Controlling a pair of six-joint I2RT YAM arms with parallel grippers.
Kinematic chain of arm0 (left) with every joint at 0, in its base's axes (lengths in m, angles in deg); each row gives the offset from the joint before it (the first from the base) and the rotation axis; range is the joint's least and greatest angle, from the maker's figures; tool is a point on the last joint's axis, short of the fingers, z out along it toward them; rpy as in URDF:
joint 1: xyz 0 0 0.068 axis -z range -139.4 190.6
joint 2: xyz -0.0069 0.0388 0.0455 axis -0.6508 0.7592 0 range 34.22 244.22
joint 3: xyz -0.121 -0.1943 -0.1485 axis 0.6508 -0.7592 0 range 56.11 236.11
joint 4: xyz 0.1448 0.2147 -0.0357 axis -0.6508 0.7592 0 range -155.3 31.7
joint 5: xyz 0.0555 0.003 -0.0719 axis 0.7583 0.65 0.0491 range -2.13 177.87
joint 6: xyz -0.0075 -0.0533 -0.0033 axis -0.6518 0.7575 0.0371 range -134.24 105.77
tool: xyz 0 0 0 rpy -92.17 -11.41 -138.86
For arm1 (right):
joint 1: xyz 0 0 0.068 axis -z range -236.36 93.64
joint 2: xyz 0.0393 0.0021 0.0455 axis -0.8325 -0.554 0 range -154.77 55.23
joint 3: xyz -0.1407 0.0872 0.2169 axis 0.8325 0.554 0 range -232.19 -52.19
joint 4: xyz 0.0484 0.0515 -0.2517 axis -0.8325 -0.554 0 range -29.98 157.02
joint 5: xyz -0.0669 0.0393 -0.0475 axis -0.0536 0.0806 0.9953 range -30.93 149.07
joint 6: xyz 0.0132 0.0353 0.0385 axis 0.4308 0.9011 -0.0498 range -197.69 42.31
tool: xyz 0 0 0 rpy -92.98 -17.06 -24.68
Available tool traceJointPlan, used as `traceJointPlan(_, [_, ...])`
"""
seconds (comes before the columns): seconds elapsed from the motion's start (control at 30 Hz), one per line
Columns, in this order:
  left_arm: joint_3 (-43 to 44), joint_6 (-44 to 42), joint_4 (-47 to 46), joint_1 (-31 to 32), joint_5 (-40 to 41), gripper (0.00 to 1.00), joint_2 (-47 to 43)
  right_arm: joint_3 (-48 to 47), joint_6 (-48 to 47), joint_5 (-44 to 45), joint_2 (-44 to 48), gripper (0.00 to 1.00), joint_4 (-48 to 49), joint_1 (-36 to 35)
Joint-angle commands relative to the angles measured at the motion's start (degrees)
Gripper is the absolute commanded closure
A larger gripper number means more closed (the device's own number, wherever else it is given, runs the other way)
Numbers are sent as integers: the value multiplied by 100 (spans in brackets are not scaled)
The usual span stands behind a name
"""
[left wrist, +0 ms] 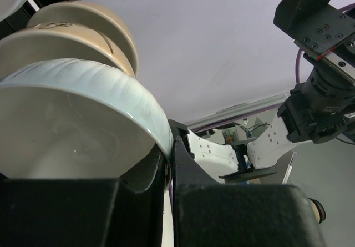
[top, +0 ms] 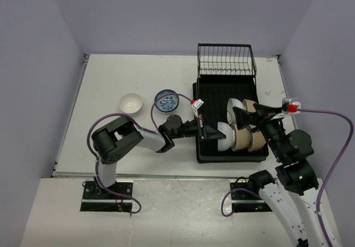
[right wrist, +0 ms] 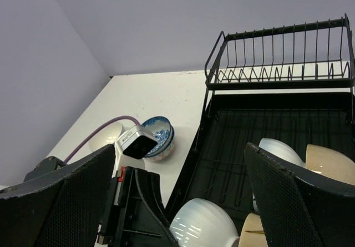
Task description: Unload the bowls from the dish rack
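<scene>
No brand or lettering can be read. A small white camera block (right wrist: 136, 141) with a red tab is seen on the left wrist, and any print on it is too small to be made out.

The dish rack (top: 233, 157), a black rectangular plastic tray with a raised rim, is set on the right part of the white table (top: 111, 75). A black wire basket (top: 226, 72) of thin upright bars stands at its far end.

Inside the tray, near its front, a glossy ribbed white bowl (left wrist: 72, 125) is stood on edge. Smooth tan bowls (left wrist: 83, 30) are nested close behind it. A second white bowl (top: 235, 107) and another tan one are placed farther back in the tray.

The left gripper (left wrist: 171, 175) is reached over the tray's left rim. Its jaws are closed on the rim of the ribbed white bowl, which is pinched in the narrow gap between them.

The right gripper (right wrist: 180, 152) is held above the bowls in the tray. Its jaws are spread wide with nothing between them, and a fine woven, dotted texture is shown on its black fingers (right wrist: 61, 202).

Three bowls are set upright on the table left of the rack, near each other: a plain white bowl (top: 131, 103) and a blue-and-white bowl (top: 166, 100) with a dense painted pattern, nested in another patterned bowl. A purple cable (top: 333, 119) is looped from the right wrist.
</scene>
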Motion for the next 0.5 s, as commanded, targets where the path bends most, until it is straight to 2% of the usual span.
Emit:
traceJointPlan(0.0, [-171,-160,-3391,-9,137,100,-446,-114,-82,-129,-57,1,67,2])
traceJointPlan(0.23, [-277,-336,-3391,-9,129,100,-727,-114,-82,-138,-74,1,67,2])
traceJointPlan(0.47, [-268,-933,-2496,-9,-3,100,-1359,-114,-82,-147,-83,1,76,2])
